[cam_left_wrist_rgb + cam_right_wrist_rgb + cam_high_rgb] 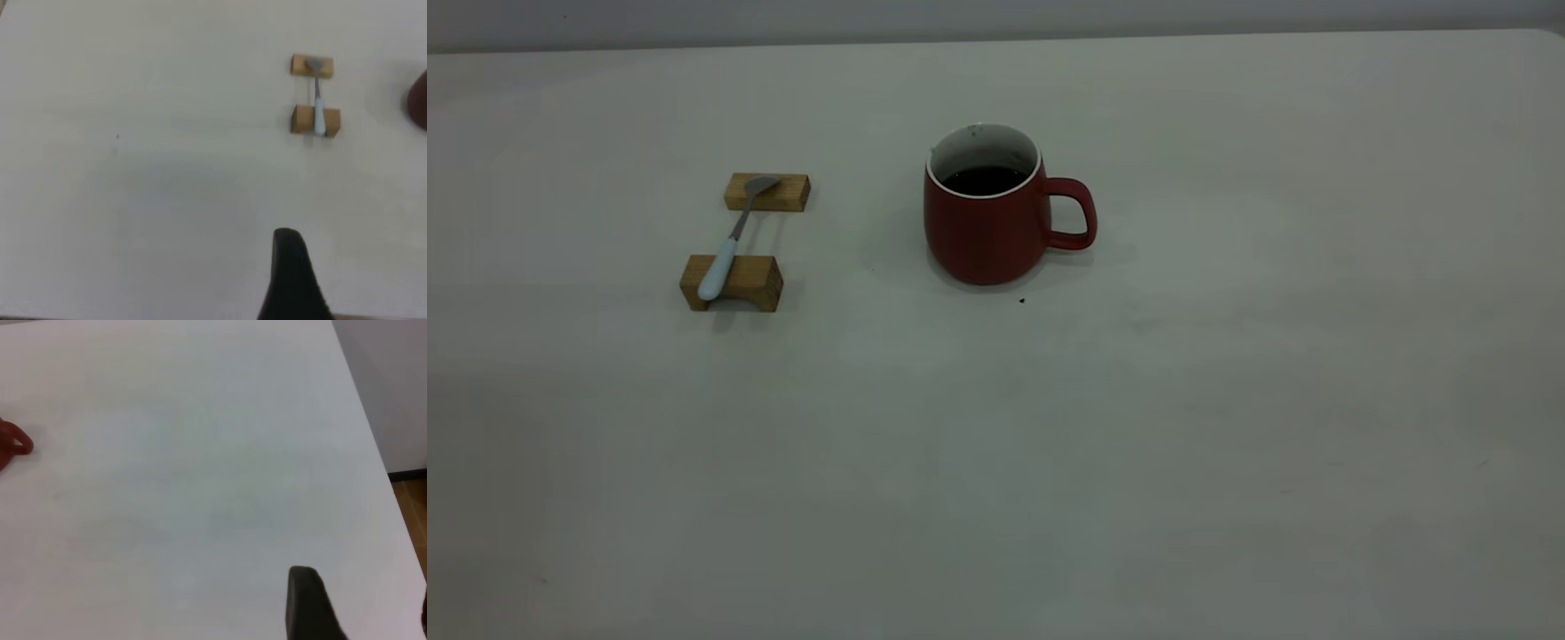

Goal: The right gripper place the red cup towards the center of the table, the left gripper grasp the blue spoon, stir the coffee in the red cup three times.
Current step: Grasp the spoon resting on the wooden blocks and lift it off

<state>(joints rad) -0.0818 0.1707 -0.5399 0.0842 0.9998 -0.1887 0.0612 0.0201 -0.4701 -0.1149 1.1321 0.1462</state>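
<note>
Left end effector [291, 280]: one dark finger visible, opening can't tell, holding nothing seen; blue spoon [319, 113] well ahead, bridging two wooden blocks [732, 283]; light, slim, grab pale handle. Red cup [987, 213] w/ coffee [983, 180]: heavy, spillable, take by handle. Right end effector [310, 603]: opening likewise unclear, cup far off. Counter [1227, 400]; coffee only in exterior view.

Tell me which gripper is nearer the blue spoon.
Left. The left gripper has the blue spoon ahead in its view; the right gripper sees only the red cup.
</note>
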